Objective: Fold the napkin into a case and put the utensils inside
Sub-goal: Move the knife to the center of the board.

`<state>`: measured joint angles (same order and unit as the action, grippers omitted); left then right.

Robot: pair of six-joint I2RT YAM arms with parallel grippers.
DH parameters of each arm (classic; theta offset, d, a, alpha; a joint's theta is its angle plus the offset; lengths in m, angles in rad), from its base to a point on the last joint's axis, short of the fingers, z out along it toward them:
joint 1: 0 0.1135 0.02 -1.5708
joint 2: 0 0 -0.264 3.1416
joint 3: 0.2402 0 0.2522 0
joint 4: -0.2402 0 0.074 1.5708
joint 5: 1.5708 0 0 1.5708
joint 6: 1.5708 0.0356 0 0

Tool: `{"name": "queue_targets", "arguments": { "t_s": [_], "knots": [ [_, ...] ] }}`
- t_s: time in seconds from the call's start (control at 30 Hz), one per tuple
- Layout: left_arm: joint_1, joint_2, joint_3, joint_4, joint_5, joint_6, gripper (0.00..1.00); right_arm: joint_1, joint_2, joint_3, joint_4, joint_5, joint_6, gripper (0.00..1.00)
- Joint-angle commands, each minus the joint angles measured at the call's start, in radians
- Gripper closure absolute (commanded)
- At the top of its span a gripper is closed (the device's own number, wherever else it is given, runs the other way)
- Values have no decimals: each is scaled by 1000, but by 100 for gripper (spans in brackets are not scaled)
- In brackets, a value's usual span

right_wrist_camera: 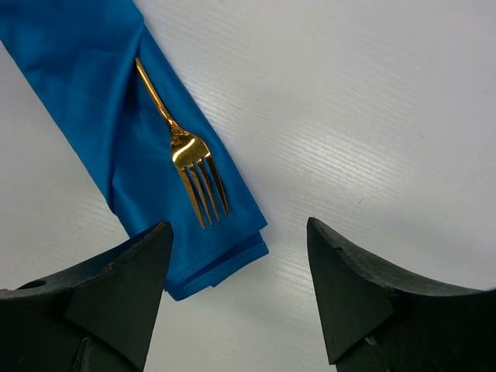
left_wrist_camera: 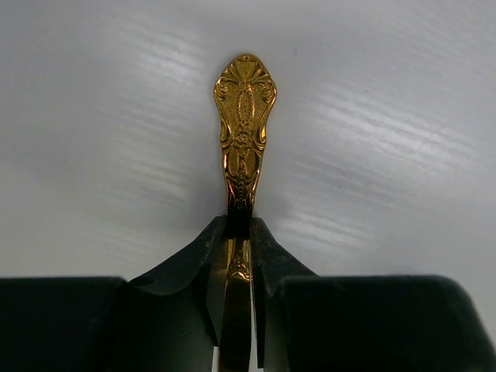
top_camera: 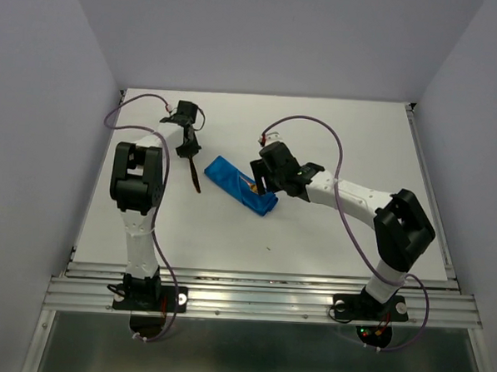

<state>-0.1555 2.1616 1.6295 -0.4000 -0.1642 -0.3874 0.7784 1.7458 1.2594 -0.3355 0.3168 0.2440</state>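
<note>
Left of the case (right_wrist_camera: 85,101), a slim, stiff utensil (left_wrist_camera: 245,116) is pinched by the left hand (left_wrist_camera: 240,232) on its handle; its polished metal is judged slippery. Over the case's end, where the fork (right_wrist_camera: 190,159) is half tucked, the right hand (right_wrist_camera: 240,256) is spread wide.

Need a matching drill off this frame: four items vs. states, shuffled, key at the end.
Items:
1. left gripper
2. right gripper
3. fork
4. case

States:
A. blue cloth, folded narrow, lying flat
B. open, holding nothing, over the end of the case
C. shut on the ornate gold utensil
D. tines out on the cloth, handle running up under the fold

Pairs: 1-C, 2-B, 3-D, 4-A
</note>
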Motion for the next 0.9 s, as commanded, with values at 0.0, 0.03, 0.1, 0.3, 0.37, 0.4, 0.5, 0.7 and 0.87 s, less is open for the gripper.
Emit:
{"name": "queue_targets", "arguments": {
  "t_s": [0.0,0.03,0.1,0.3,0.37,0.4,0.5,0.7,0.87],
  "knots": [
    [5,-90,-231,-39,28,-128,75,-5,-72,-20,27,-11,20,25],
    [4,-144,-275,-24,37,-148,75,-5,-74,-23,27,-12,20,25],
    [2,-205,-406,6,63,-209,74,-5,-83,-31,27,-25,24,25],
    [-33,-425,-699,87,112,-356,72,-5,-98,-57,32,-70,34,25],
    [-74,-486,-752,102,132,-393,71,-5,-100,-60,33,-90,32,25],
    [-88,-517,-788,108,138,-425,69,-5,-101,-60,33,-96,31,25],
    [-128,-557,-835,116,158,-459,57,4,-103,-55,33,-117,29,25],
    [-133,-687,-826,58,155,-458,39,41,-91,-28,9,-151,61,25],
    [-116,-813,-717,-71,74,-384,38,142,-42,18,9,-160,86,26]
  ]
}}
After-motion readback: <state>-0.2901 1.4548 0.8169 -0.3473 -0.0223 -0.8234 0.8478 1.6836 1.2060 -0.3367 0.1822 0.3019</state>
